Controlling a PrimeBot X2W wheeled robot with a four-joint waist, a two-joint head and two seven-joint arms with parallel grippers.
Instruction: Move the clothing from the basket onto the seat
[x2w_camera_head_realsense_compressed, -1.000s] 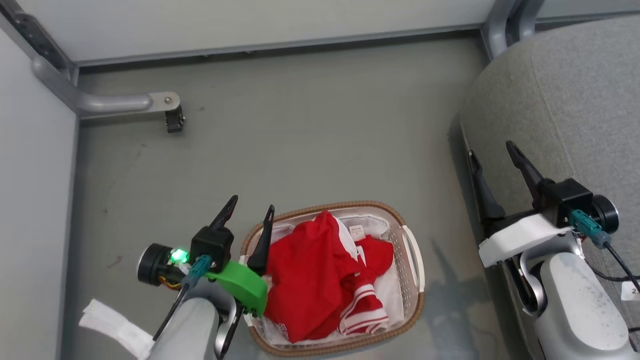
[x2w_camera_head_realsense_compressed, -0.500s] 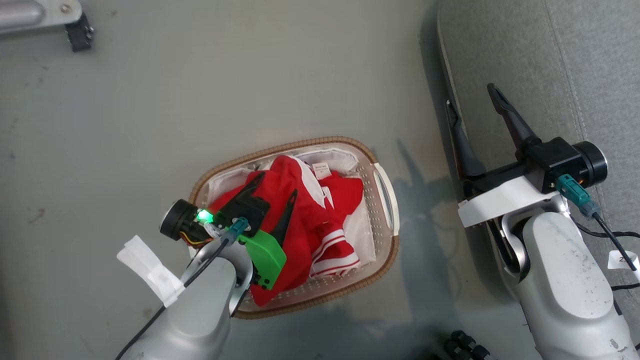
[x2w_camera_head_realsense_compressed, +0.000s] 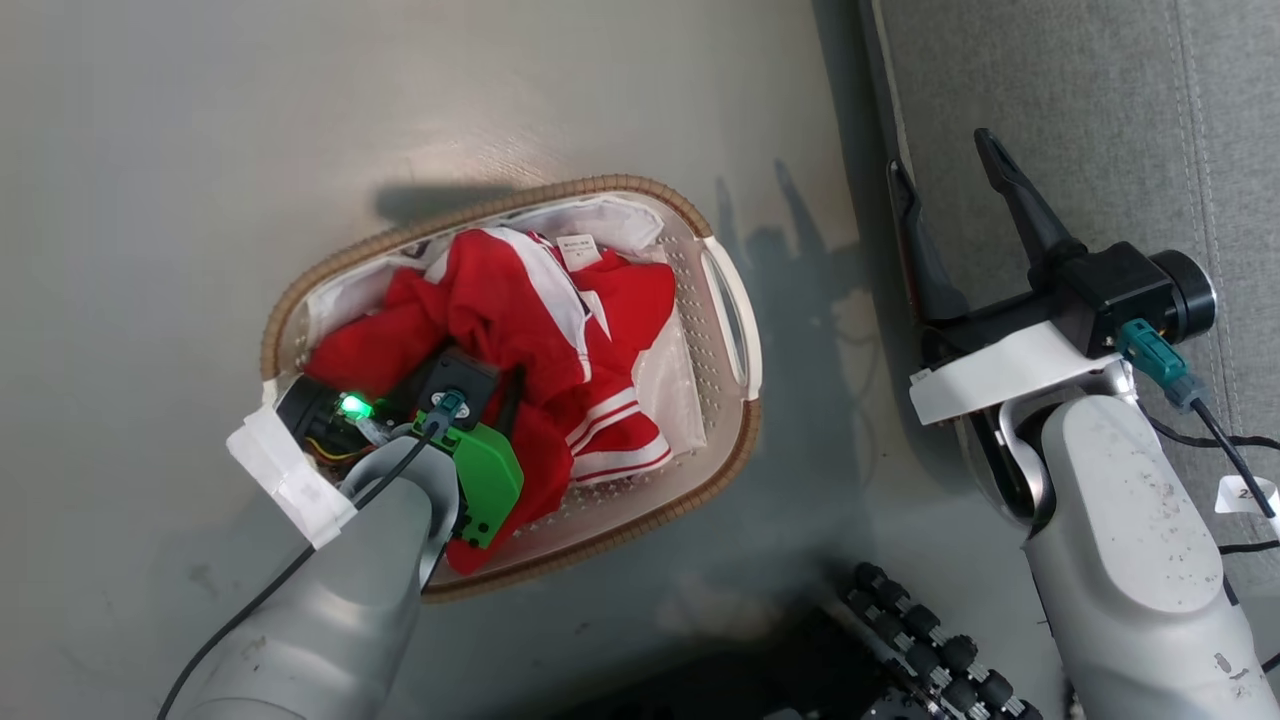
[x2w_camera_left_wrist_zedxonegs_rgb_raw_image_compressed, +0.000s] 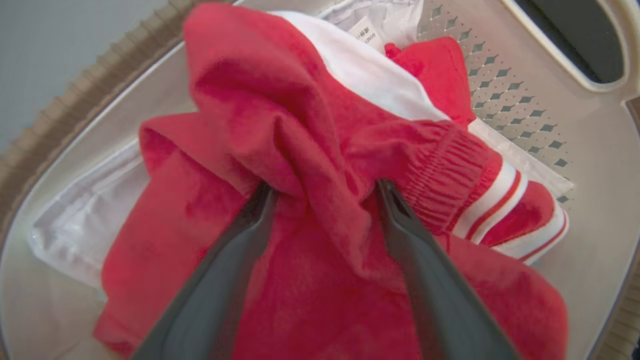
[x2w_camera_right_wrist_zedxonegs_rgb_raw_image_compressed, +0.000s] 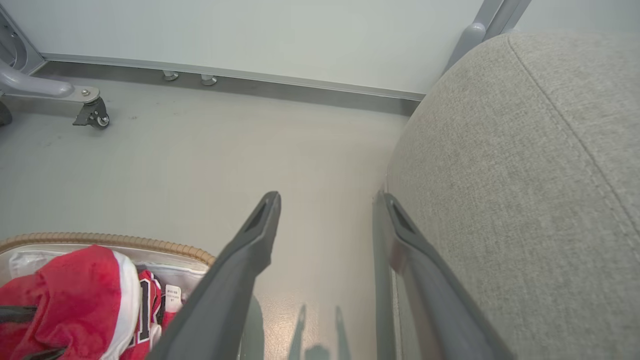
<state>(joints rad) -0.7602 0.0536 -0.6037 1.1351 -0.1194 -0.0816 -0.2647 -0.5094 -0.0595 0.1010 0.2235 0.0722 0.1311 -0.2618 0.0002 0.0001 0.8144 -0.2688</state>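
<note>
Left hand (x2w_camera_left_wrist_zedxonegs_rgb_raw_image_compressed: 325, 185) down in basket (x2w_camera_head_realsense_compressed: 735, 300), fingers (x2w_camera_left_wrist_zedxonegs_rgb_raw_image_compressed: 240, 250) spread wide astride raised fold of red clothing (x2w_camera_left_wrist_zedxonegs_rgb_raw_image_compressed: 300, 100), nothing pinched yet (fold lies squarely between tips). Right hand (x2w_camera_head_realsense_compressed: 940, 152) open, empty, beside seat (x2w_camera_head_realsense_compressed: 1050, 100), well apart from pile; left clearly nearer.

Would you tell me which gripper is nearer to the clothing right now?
Left. The left gripper is down in the basket, its open fingers either side of a fold of the clothing. The right gripper hangs open beside the seat edge, apart from the basket.
</note>
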